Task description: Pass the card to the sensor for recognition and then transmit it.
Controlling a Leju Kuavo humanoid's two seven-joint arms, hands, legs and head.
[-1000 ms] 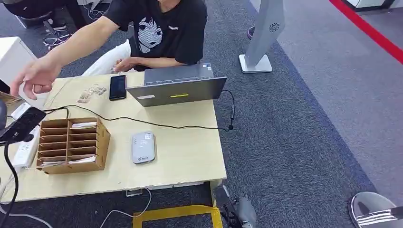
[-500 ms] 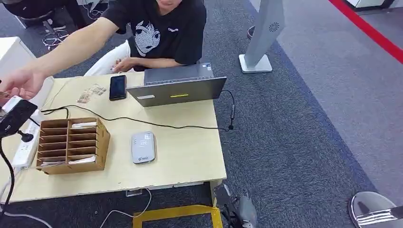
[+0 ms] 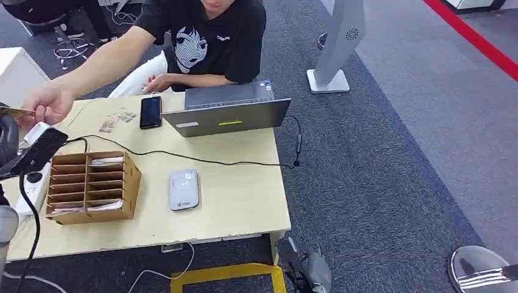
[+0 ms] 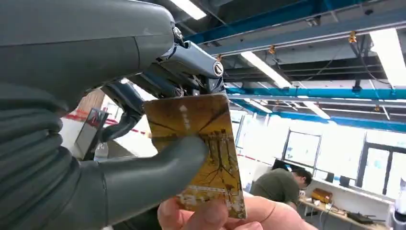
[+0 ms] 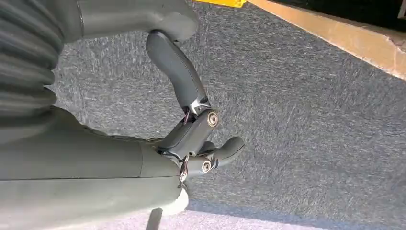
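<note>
- I see a pale wooden table (image 3: 244, 201) standing on grey carpet (image 3: 379, 183), in front of my left hand (image 3: 7, 143), which sits at its near-left edge.
- Just beside that hand lies a white power strip (image 3: 27, 198).
- Next out from the hand, a cardboard slotted organizer (image 3: 91, 186) rests on the tabletop.
- Further from the hand, past the organizer, a grey card reader (image 3: 184, 189) lies flat.
- Well away from the hand on the far side, a black phone (image 3: 151, 112) lies beside a grey laptop (image 3: 227, 110).
- A black cable (image 3: 201, 160) runs across the top from near the hand toward the table's far edge.
</note>
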